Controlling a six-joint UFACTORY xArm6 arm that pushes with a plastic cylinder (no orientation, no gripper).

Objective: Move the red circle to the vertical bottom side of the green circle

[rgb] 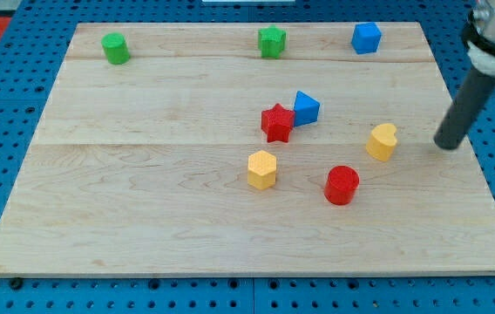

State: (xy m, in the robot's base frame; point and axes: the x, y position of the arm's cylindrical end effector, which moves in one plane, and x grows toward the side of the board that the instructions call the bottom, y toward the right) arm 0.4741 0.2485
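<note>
My tip (447,145) rests bare on the wooden board (143,209) at the view's right, holding nothing, just right of the yellow block (383,141); the red circle (342,185) sits lower centre-right, well apart from the green circle (115,48) at top left. Between them lie a yellow hexagon (262,169), a red star (277,122) and a blue block (306,107) touching it; I count two each of red, green, blue and yellow, including the green star (271,41) and blue cube (366,37) along the top; no writing is readable.

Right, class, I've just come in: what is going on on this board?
A robot arm's rod is pushing blocks on a wooden board. My tip sits at the view's right, touching nothing, right of the yellow block. The red circle lies bottom-centre, far from the green circle at top left.
</note>
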